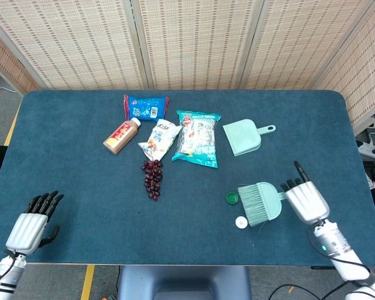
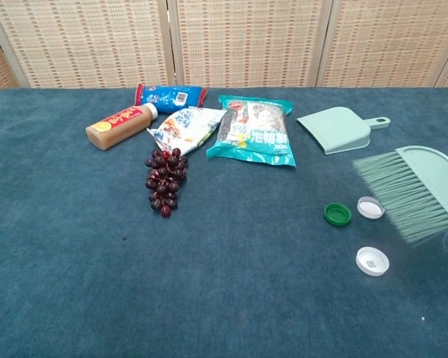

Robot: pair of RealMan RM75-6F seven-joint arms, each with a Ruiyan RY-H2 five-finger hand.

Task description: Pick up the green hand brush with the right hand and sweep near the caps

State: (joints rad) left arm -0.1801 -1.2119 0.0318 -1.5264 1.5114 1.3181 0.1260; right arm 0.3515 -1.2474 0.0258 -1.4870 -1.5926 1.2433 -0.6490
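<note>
Green hand brush (image 1: 259,201) held by right hand (image 1: 304,200) above the caps, bristles toward green cap (image 1: 232,198) | one white cap (image 2: 370,207) partly hidden behind bristles, another (image 1: 240,222) just near of them | left hand (image 1: 32,223) spread, holding nothing, at surface's (image 1: 62,181) near-left edge | dustpan (image 1: 243,137) lies farther back.

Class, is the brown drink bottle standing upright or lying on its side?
Lying on its side. The brown drink bottle rests lengthwise on the table, its white cap pointing toward the blue packet.
</note>
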